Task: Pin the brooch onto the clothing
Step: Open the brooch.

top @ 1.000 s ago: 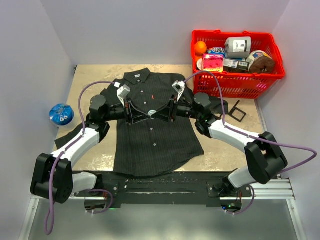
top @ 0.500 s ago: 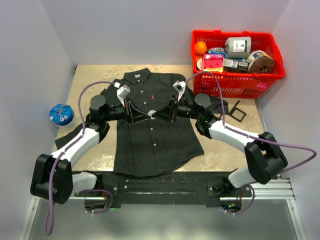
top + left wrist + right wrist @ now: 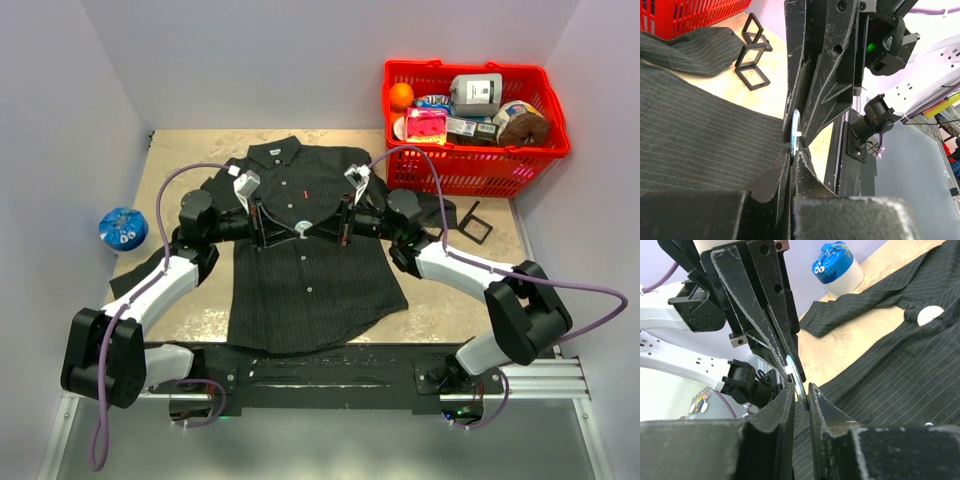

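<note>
Tan counter [image 3: 450, 295] between pale walls, with a dark pinstriped shirt [image 3: 300, 290] spread flat, front up, so its chest is within reach. Both arms meet tip to tip over that chest. Left arm [image 3: 165, 280] has its jaws pressed together on a small pale round brooch [image 3: 794, 131], steadying it. Right arm [image 3: 460, 265] has jaws narrowly parted around the same disc; whether they pinch it cannot be told

I see my right gripper [image 3: 801, 390] narrowly apart around the pale brooch [image 3: 796, 376] that the left gripper [image 3: 786, 371] pinches over the pinstriped shirt [image 3: 900, 370].
</note>
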Controlling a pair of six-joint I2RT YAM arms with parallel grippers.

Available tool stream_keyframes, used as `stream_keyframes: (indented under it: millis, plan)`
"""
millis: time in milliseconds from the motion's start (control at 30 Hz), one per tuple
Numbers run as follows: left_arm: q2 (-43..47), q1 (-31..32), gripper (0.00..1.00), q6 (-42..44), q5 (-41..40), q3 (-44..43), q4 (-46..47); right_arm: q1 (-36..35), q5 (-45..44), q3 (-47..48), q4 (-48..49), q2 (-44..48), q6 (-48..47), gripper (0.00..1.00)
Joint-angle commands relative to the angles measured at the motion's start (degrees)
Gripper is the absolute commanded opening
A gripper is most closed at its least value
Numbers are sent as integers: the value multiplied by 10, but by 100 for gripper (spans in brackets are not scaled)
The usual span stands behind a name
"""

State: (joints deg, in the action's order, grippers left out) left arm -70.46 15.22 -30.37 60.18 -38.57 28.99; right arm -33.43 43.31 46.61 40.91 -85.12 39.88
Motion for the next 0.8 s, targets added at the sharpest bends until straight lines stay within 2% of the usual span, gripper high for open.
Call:
stream_keyframes:
  millis: [0,400,767]
  plan:
    - [10,-3,0,-8,10,-8,36,-2,4,17,4,-17,-1,17]
    - [-3,18,0,-4,14,-8,32,-2,-18,58,-68,-51,-14,9]
    - [-13,28,0,10,10,-16,10,-9,-8,78,-104,-70,-38,8]
